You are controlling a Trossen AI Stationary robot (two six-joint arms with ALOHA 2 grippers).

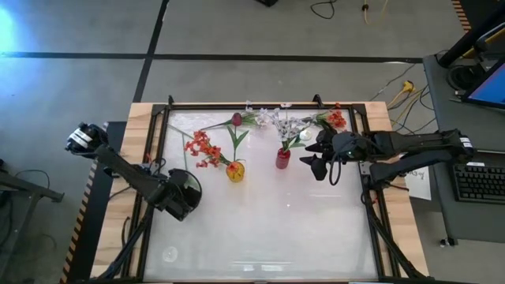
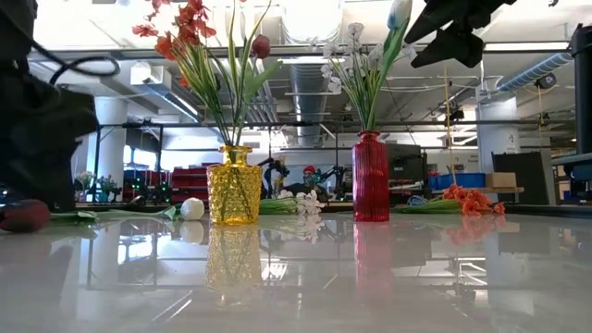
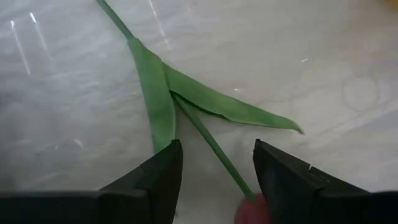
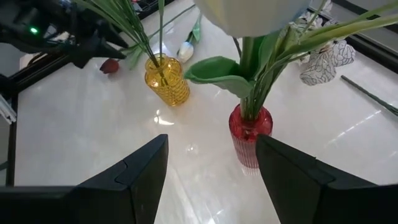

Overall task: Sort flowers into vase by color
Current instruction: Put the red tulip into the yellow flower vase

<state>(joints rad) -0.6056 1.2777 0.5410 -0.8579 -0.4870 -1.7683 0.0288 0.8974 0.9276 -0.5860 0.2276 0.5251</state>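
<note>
Over on the left side the left gripper (image 1: pixel 188 192) sits low over the white table (image 1: pixel 260 237), fingers spread apart with nothing pinched. A green tulip stem (image 3: pixel 211 146) with two long leaves lies flat on the table right between those fingers, and a bit of its dark red head (image 3: pixel 252 210) peeks out by the tips, but the pads aren't touching it.

Next along is the yellow vase (image 1: pixel 235 171), standing upright and holding the red-orange sprays (image 1: pixel 201 148) plus a dark red tulip (image 1: pixel 236 120). Just beside it toward the right stands the red vase (image 1: pixel 282 158), also upright, with white sprays (image 1: pixel 289 128) and a white tulip bud (image 2: pixel 399 13) in it.

Behind the vases a few loose flowers still lie on the table — a white bud (image 2: pixel 191 208), some white blossoms (image 2: pixel 307 202), and farther right a red-orange spray (image 1: pixel 337 119) near the back edge.

Then the right gripper (image 1: pixel 314 162) hangs in the air just beside the red vase, up near the flower tops — jaws wide apart, holding nothing. From its wrist camera you look past both fingers down at the two vases.
</note>
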